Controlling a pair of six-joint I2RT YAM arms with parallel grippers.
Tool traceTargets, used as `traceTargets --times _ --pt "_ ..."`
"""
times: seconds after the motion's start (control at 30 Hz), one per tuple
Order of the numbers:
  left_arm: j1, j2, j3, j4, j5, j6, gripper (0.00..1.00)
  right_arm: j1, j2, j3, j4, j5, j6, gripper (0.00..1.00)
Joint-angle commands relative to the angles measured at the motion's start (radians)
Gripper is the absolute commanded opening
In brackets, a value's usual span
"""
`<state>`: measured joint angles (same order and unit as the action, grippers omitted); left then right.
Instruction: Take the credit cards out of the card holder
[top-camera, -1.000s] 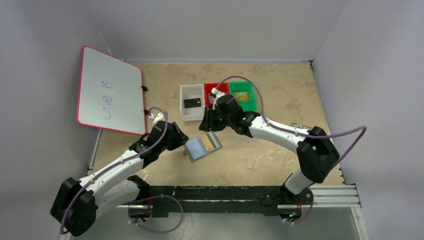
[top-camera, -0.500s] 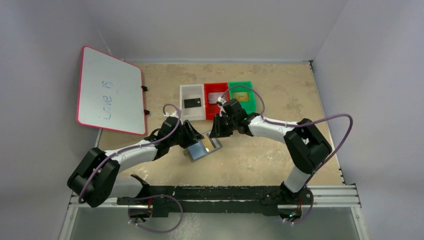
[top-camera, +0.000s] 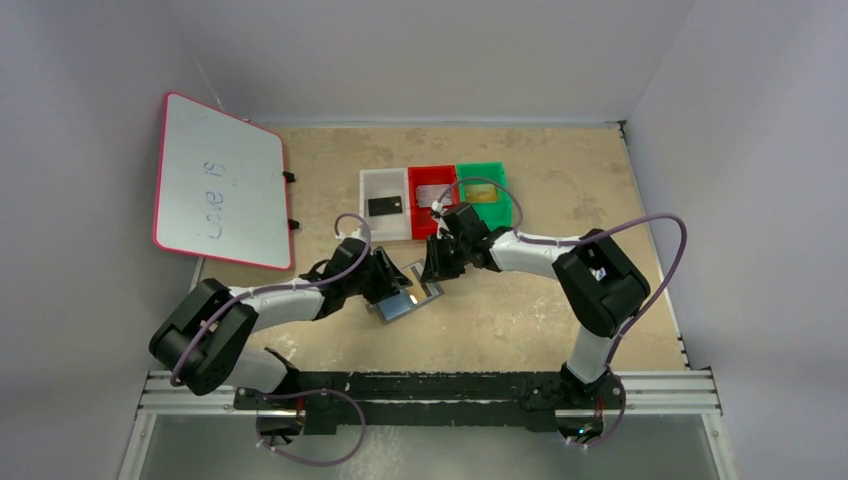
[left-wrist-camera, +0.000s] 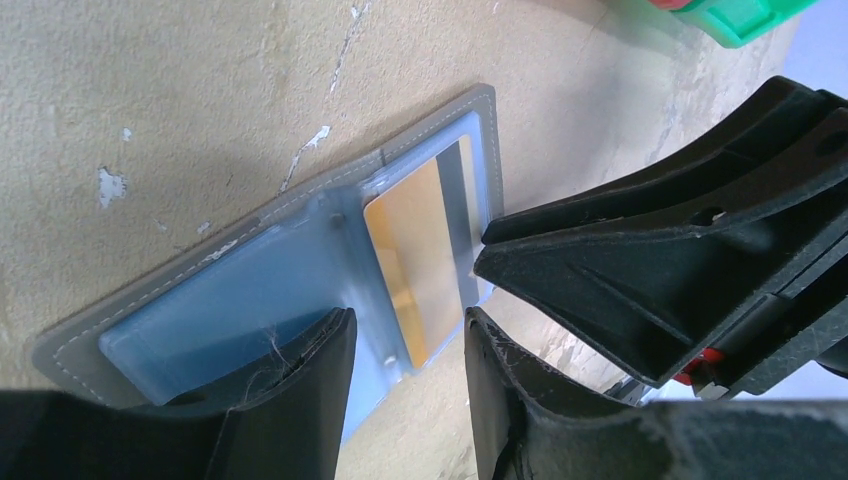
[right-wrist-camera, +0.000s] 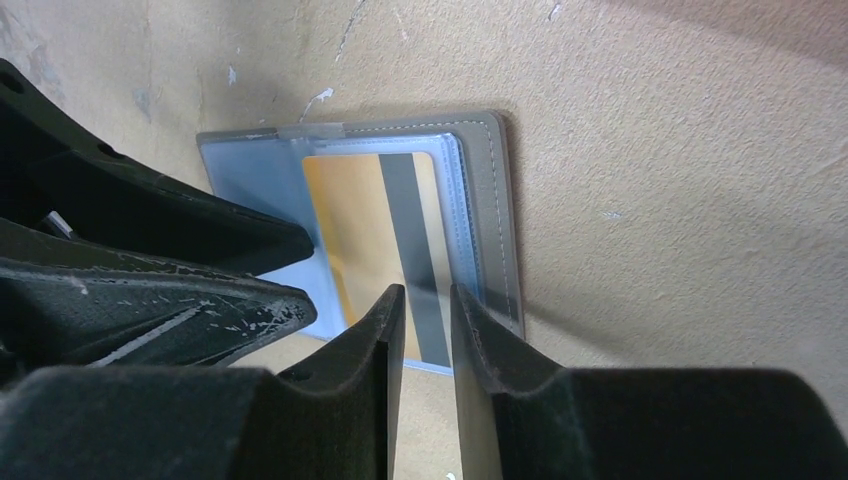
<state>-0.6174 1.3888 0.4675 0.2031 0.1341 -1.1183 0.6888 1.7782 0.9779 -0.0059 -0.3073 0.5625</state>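
The grey card holder (top-camera: 402, 303) lies open on the table between both grippers. In the left wrist view its bluish pockets (left-wrist-camera: 250, 300) hold a gold-yellow card (left-wrist-camera: 415, 255) with a dark stripe. The right wrist view shows the same card (right-wrist-camera: 350, 220) inside the holder (right-wrist-camera: 492, 200). My left gripper (top-camera: 388, 283) is open, one finger (left-wrist-camera: 320, 380) over the left pocket, the other past the holder's edge. My right gripper (top-camera: 432, 272) hovers over the card's striped end, its jaws a narrow gap apart (right-wrist-camera: 428, 305) and holding nothing.
A white tray (top-camera: 372, 228) holds a black card (top-camera: 385, 206). A red tray (top-camera: 432, 171) holds a silvery card (top-camera: 432, 193). A green tray (top-camera: 482, 167) holds a gold card (top-camera: 483, 193). A whiteboard (top-camera: 215, 180) leans at the far left.
My left gripper has reached right onto the holder's left half. My right gripper has come back from the trays and down to the holder's right half.
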Motion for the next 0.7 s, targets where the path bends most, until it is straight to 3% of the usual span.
traceTargets --times 0.0,0.3,0.43,0.67 --pt "-0.018 0.027 -0.010 0.059 -0.008 -0.011 0.44 0.002 0.003 -0.002 0.009 -0.009 -0.012 0.26" --pt "-0.031 0.072 -0.059 0.195 -0.010 -0.074 0.38 0.003 0.003 -0.100 0.078 -0.043 0.057 0.18" --pt "-0.033 0.071 -0.064 0.195 -0.021 -0.077 0.27 0.005 0.003 -0.095 0.057 -0.023 0.052 0.18" --pt "-0.032 0.024 -0.093 0.147 -0.062 -0.076 0.21 0.004 0.007 -0.077 0.037 0.011 0.050 0.17"
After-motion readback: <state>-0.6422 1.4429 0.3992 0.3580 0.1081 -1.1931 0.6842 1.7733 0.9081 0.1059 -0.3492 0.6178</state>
